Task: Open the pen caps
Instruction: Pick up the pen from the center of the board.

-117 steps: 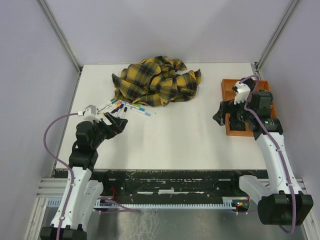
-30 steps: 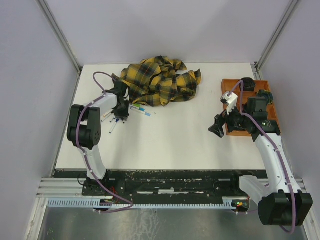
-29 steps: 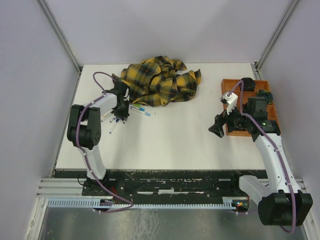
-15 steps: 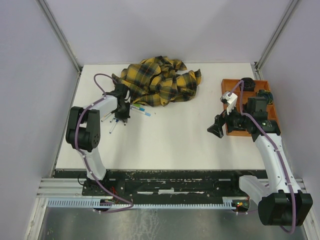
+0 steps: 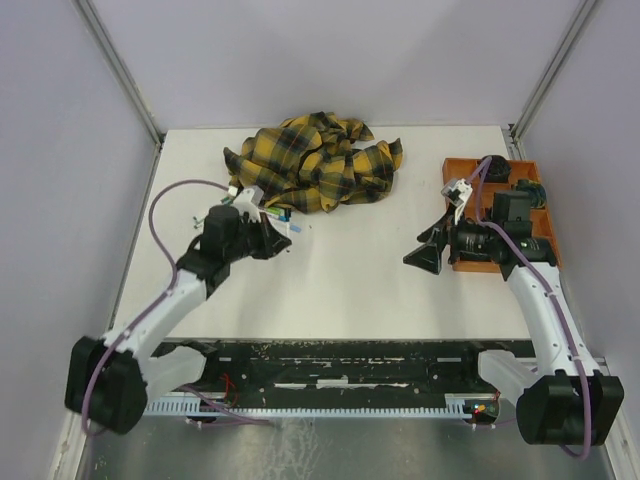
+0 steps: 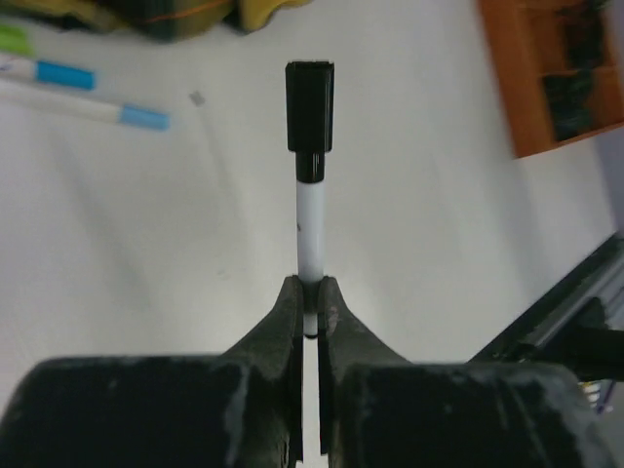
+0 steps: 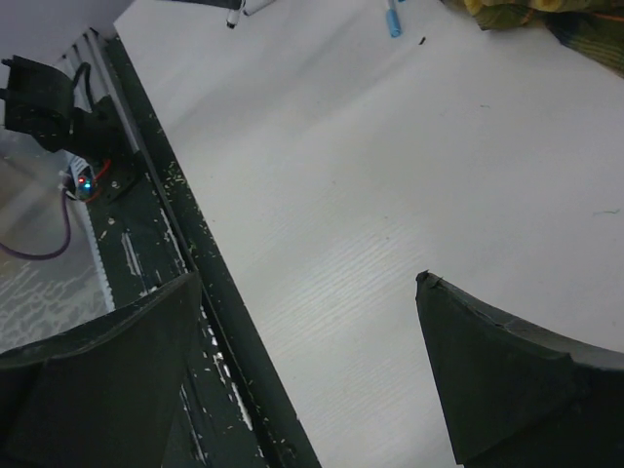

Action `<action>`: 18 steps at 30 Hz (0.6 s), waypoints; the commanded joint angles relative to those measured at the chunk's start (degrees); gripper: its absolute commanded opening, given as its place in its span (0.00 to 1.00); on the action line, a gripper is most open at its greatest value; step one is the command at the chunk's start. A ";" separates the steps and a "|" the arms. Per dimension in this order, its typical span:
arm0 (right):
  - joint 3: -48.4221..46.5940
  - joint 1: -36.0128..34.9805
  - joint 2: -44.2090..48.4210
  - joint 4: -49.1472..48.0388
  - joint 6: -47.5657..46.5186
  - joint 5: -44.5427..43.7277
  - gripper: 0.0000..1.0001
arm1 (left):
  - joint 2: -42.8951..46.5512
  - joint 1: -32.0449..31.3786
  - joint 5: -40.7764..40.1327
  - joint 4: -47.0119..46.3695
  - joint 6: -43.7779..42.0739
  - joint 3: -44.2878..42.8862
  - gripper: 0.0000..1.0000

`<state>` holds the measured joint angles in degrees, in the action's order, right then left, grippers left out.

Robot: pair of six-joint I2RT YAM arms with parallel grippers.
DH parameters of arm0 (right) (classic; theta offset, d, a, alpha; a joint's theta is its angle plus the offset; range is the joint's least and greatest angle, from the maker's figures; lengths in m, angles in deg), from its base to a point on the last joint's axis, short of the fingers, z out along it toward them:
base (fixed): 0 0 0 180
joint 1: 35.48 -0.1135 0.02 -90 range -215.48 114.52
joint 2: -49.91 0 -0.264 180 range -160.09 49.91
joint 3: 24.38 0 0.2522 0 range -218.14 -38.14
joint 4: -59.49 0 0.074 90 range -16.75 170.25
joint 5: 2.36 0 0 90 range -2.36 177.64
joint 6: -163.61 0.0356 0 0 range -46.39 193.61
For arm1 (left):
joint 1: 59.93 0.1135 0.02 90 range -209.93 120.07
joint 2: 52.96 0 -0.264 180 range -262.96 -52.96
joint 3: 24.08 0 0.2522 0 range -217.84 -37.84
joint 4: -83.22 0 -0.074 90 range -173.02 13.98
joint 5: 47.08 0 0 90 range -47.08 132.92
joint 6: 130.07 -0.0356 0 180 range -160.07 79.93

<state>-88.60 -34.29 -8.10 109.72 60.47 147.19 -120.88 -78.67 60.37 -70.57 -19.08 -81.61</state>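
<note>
My left gripper (image 6: 310,297) is shut on the lower end of a thin white pen (image 6: 310,229), which sticks straight out from the fingertips. Its black pen cap (image 6: 310,117) is on the far end. In the top view the left gripper (image 5: 276,243) hovers left of the table's middle, just in front of loose pens (image 5: 283,222) lying by the cloth. Two blue-ended pens (image 6: 93,109) lie on the table beyond the held one. My right gripper (image 5: 424,257) stands wide open with nothing between its fingers (image 7: 507,380), over the table beside the tray.
A crumpled yellow-and-black plaid cloth (image 5: 315,160) lies at the back centre. An orange compartment tray (image 5: 452,172) sits at the right edge, behind the right arm. The table's dark front rail (image 7: 195,283) runs under the right gripper's view.
The left gripper closed on a black-capped pen at the pile and the arm swung it up and rightward, toward the table's middle. The right gripper shifted slightly left, still open.
</note>
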 commanded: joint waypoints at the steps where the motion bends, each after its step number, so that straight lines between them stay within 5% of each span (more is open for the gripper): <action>1: 2.43 -0.24 -1.05 -9.43 9.80 10.56 0.99 | 15.20 -9.23 2.96 -38.37 23.30 17.81 0.03; 4: 7.11 -0.58 -1.35 -25.30 24.31 13.27 0.99 | 22.76 -19.05 -9.78 -51.03 26.47 26.44 0.03; 8: 8.10 -1.82 -1.91 -30.26 29.08 13.14 0.99 | 26.54 -29.66 -22.43 -61.51 26.78 32.83 0.03; 18: 9.28 -5.47 -2.63 -38.89 38.53 14.66 0.99 | 7.15 -46.04 -38.34 -82.87 19.09 29.77 0.03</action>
<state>-79.73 -38.99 -10.60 79.51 92.46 159.23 -107.07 -120.31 32.33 -135.92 3.70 -49.39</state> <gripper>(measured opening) 0.991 0.062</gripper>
